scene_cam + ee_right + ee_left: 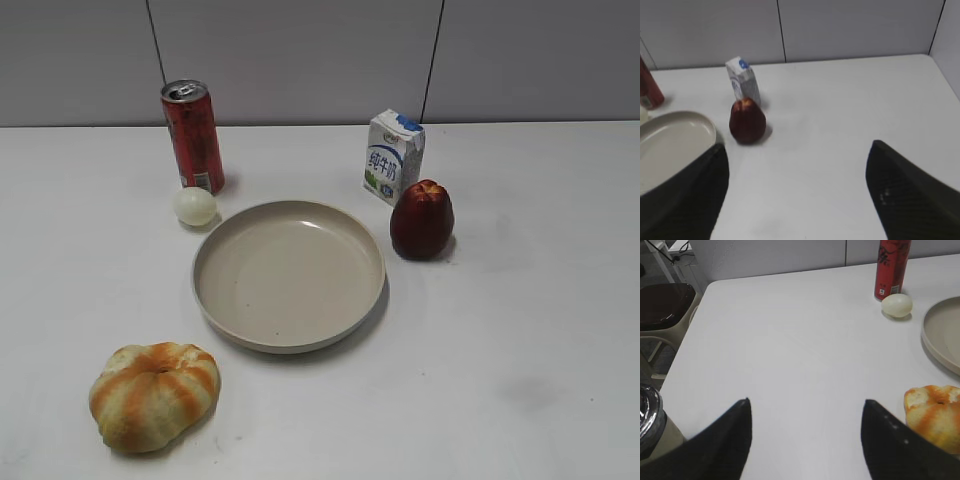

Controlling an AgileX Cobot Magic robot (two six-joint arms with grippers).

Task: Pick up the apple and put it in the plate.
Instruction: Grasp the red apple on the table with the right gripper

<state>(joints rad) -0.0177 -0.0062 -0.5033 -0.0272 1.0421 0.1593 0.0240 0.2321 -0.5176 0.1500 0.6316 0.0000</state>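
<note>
The dark red apple stands upright on the white table, just right of the beige plate and in front of a milk carton. The plate is empty. In the right wrist view the apple sits ahead and to the left of my open right gripper, with the plate's rim at the left. My left gripper is open and empty over bare table; the plate's edge shows at its right. Neither gripper shows in the exterior view.
A red can and a small pale egg-like ball stand behind the plate on the left. A white and blue milk carton stands behind the apple. An orange-striped pumpkin-shaped bun lies front left. A chair stands beyond the table's left edge.
</note>
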